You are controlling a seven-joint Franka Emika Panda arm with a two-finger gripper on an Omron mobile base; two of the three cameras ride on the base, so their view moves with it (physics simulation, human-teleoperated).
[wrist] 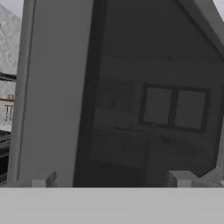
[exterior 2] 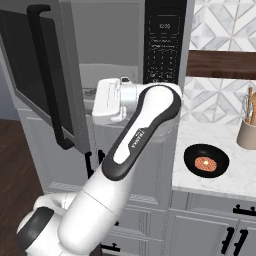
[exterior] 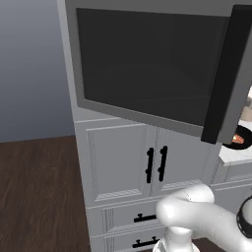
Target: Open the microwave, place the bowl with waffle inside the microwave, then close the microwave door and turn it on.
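Observation:
The microwave (exterior 2: 164, 45) stands built into the grey cabinet column, and its cavity (exterior 2: 107, 50) is exposed. The microwave door (exterior: 147, 64) hangs swung out to the left, its black bar handle (exterior 2: 47, 75) facing outward. My gripper (wrist: 112, 180) is open and holds nothing. It sits just inside the opening, close to the door's inner face (wrist: 57, 87), with its fingertips (wrist: 43, 179) wide apart. The black bowl (exterior 2: 206, 160) rests on the counter to the right of the microwave, with the waffle (exterior 2: 205, 163) lying in it. The same bowl (exterior: 238, 138) peeks out past the door's edge.
A white marble counter (exterior 2: 225, 187) runs to the right, with a beige utensil holder (exterior 2: 247, 131) at its back. Grey cabinet doors with short black handles (exterior: 156, 165) and drawers sit below the microwave. Dark wooden floor (exterior: 39, 197) lies to the left.

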